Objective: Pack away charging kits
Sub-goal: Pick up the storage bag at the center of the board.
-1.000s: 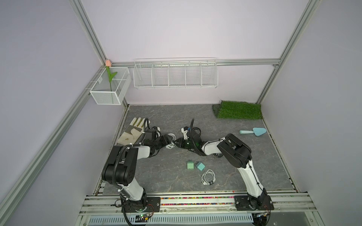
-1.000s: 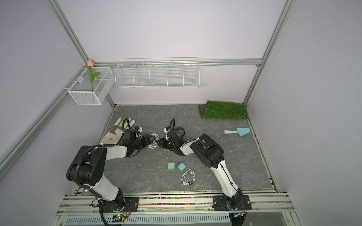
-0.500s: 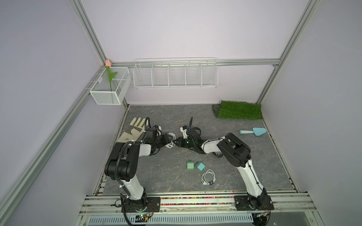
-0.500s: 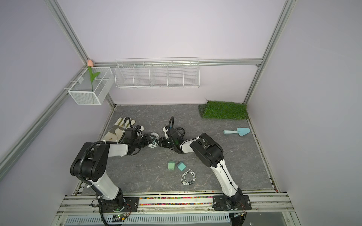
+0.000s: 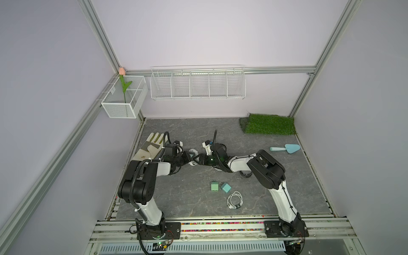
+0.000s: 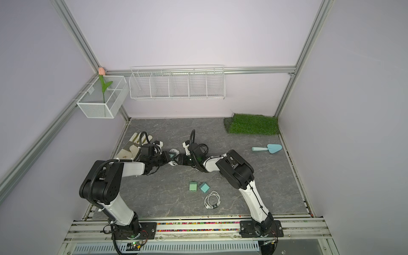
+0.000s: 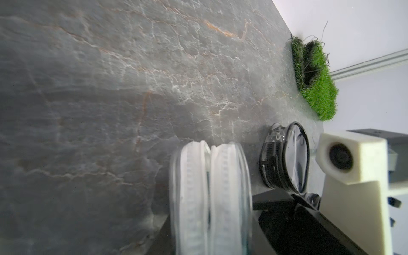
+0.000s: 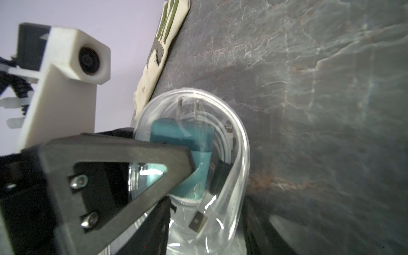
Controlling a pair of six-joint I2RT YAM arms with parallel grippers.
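A: Status?

B: 1 kit in. Charger block [image 8: 176, 132] + white cable [image 8: 223, 136] sit inside the clear white-zip case [image 8: 240, 141], mid-table. Left gripper [image 5: 190, 158] & right gripper [image 5: 199, 160] are both at the case. Left is clamped, right is parting.

A: Left to do?

B: Mint block [image 5: 214, 186], teal block [image 5: 226, 187] and coiled cable [image 5: 234, 199] lie loose on the table [image 5: 176, 198], robot side. Black-rim case [image 7: 284, 159] waits near the zip case. 3rd cable not seen. Approx a third done, I'd judge.
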